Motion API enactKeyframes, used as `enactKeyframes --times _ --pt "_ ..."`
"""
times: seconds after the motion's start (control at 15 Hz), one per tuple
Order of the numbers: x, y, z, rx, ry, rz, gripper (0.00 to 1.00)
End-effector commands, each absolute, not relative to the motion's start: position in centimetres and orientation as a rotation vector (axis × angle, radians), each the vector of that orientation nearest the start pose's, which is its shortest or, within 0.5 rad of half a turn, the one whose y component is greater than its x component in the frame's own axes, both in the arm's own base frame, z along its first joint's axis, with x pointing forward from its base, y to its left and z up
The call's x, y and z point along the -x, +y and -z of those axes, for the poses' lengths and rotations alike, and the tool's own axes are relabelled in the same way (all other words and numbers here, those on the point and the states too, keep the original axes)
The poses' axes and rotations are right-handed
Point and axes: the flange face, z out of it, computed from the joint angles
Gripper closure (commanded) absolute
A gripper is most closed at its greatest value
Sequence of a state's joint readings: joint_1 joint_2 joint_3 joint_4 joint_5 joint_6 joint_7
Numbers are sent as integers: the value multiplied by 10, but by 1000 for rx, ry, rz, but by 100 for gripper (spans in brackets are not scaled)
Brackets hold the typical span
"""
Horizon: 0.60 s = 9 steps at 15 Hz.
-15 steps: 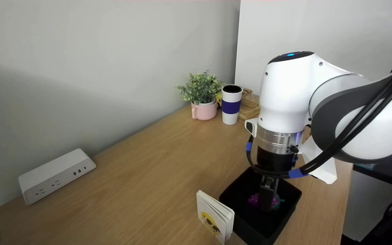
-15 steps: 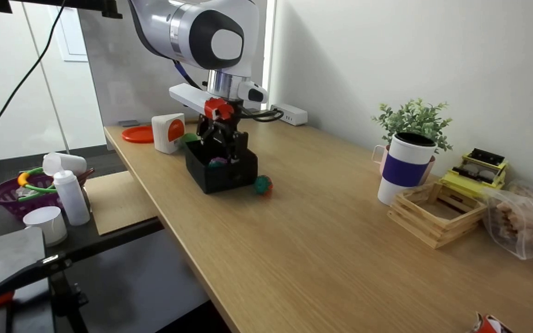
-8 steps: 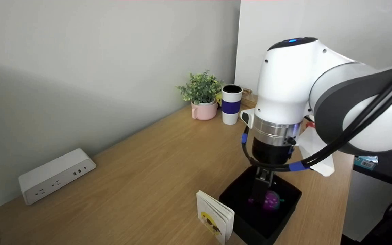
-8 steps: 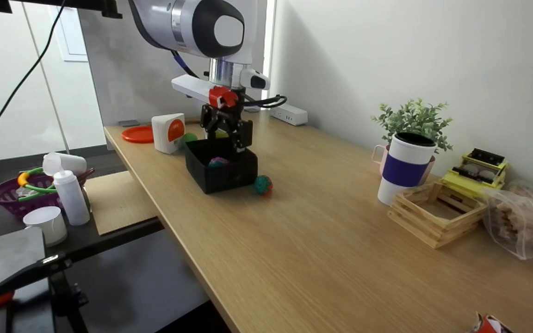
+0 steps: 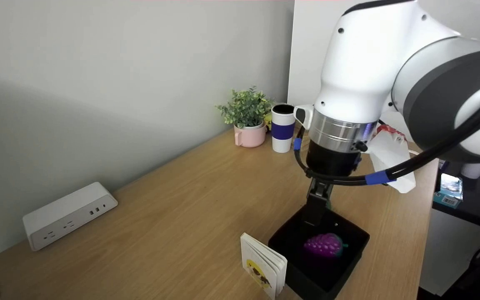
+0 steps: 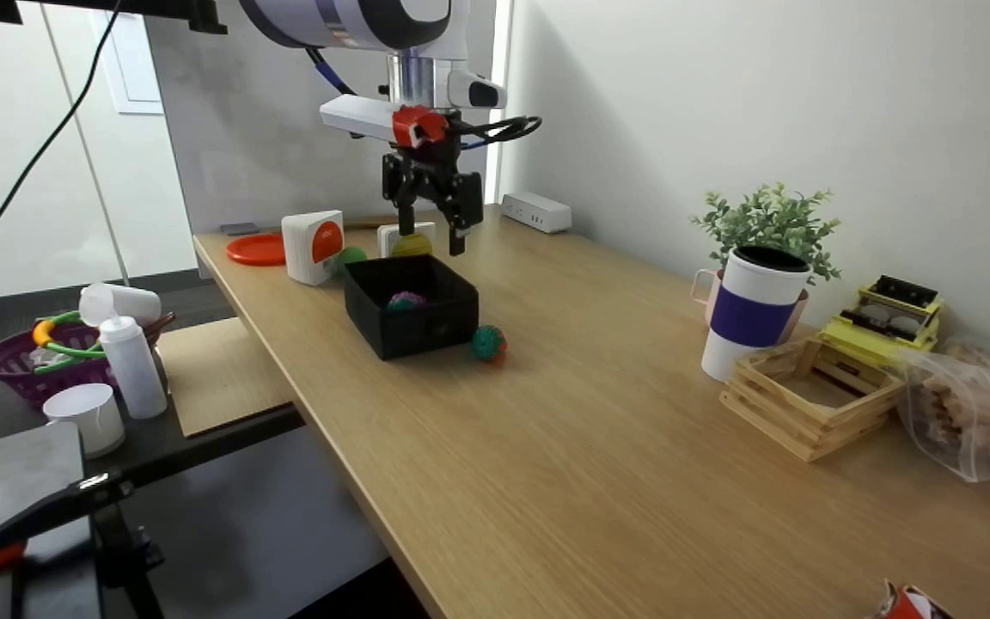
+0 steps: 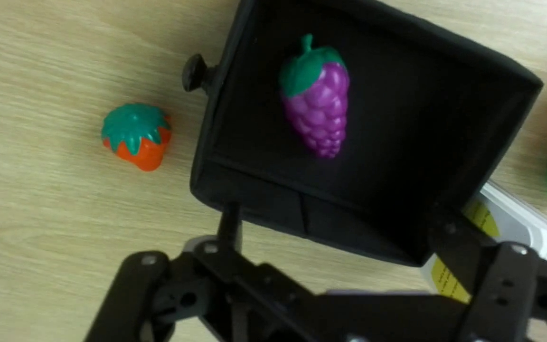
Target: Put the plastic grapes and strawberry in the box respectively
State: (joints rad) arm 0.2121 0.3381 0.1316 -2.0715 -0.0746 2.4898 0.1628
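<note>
The purple plastic grapes (image 7: 320,111), with a green leafy top, lie on the floor of the black box (image 7: 254,192); both exterior views show them inside it too. On the table just outside the box's knobbed wall rests the strawberry (image 7: 138,137), orange-red with a green cap, also visible in an exterior view beside the box as a strawberry (image 6: 488,344). My gripper (image 6: 432,236) hangs above and behind the box, jaws spread wide and nothing between them. In an exterior view, the gripper and the box wall hide most of the strawberry.
A small board book (image 5: 263,266) stands against the box. Around it are a green ball (image 6: 351,255), a white block (image 6: 313,248) and a red plate (image 6: 256,249). Farther off stand a tumbler (image 5: 282,129), a potted plant (image 5: 246,108), a power strip (image 5: 71,214) and a wooden crate (image 6: 813,387).
My gripper has risen from inside the box to above its rim, jaws still apart. The grapes remain on the box floor, now fully uncovered. The strawberry has stayed in place.
</note>
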Motion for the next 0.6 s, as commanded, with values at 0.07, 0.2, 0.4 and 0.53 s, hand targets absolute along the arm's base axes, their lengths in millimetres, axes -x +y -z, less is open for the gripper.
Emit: enactKeyframes --times 0.07,0.2,0.4,0.53 --pt "-558 175 -284 3152 -327 108 0" --pt "-556 161 -283 3162 -303 90 0" --pt "-553 142 -277 3173 -268 50 0" --pt "-549 130 -271 3179 -248 16 0"
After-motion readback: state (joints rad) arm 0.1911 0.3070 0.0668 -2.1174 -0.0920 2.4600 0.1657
